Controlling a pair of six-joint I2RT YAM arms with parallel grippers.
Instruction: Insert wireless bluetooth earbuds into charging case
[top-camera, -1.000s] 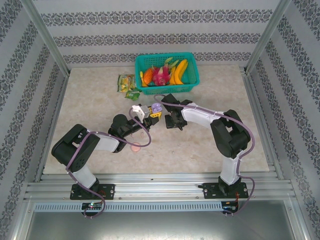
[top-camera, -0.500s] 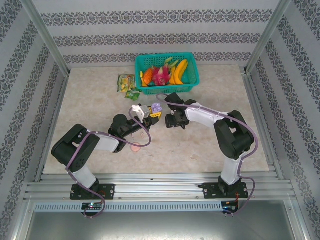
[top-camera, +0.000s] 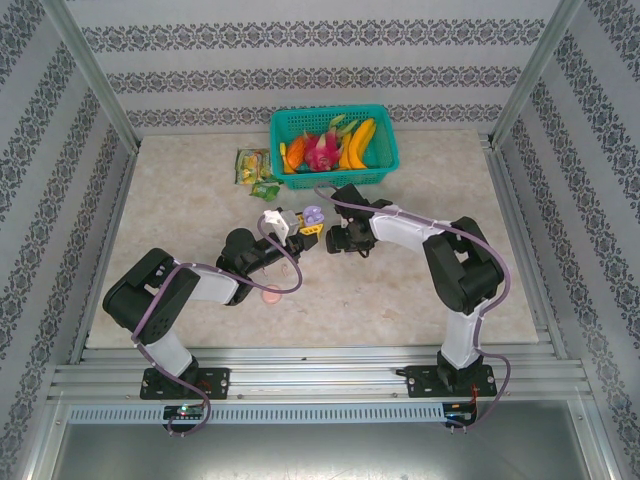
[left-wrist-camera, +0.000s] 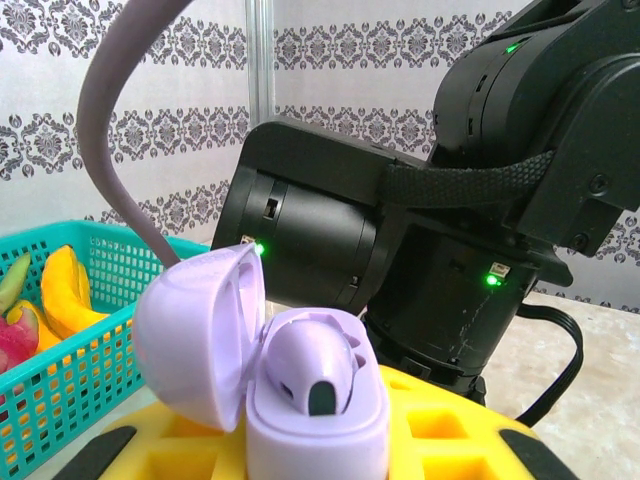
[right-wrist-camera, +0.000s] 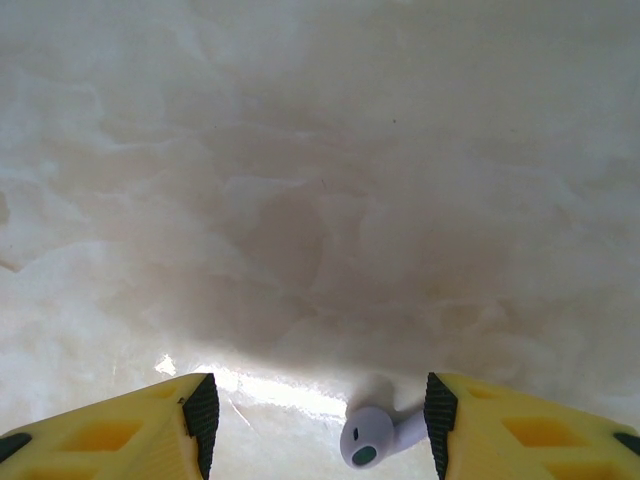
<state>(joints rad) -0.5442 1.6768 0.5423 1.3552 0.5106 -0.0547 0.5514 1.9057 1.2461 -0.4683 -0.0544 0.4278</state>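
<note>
A robot test cell: aluminium frame posts (top-camera: 92, 75) and patterned wall panels (top-camera: 300, 60) enclosing a marble-look table (top-camera: 400, 290).

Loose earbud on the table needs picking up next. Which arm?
Right. The right pincer, open, straddles the earbud; the left pincer is shut on the open charging case.

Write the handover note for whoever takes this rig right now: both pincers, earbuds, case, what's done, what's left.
Left pincer: shut on the lilac case, lid open.
Right pincer: open, low over the table; a loose earbud lies on the table between its fingers, not gripped.
Done: one lilac earbud sits in the case.
Left: grip the loose earbud, seat it in the case beside the first, then probably close the lid.
</note>
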